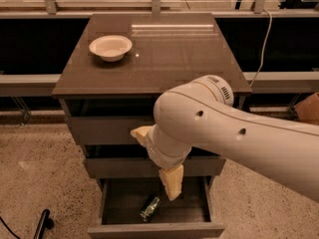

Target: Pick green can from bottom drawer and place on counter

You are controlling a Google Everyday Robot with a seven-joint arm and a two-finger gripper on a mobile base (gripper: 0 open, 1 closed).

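The green can (pixel 149 208) lies on its side in the open bottom drawer (pixel 155 229), left of the drawer's middle. My gripper (pixel 172 184) hangs from the big white arm, over the drawer's opening, just above and to the right of the can, apart from it. The counter (pixel 164 59) is the glossy dark brown top of the cabinet, above the arm. The arm hides part of the two upper drawer fronts.
A white bowl (pixel 110 47) stands on the counter's back left. A cardboard box (pixel 308 108) sits at the right edge. A black object (pixel 42 225) lies on the speckled floor at the lower left. A rail runs behind the cabinet.
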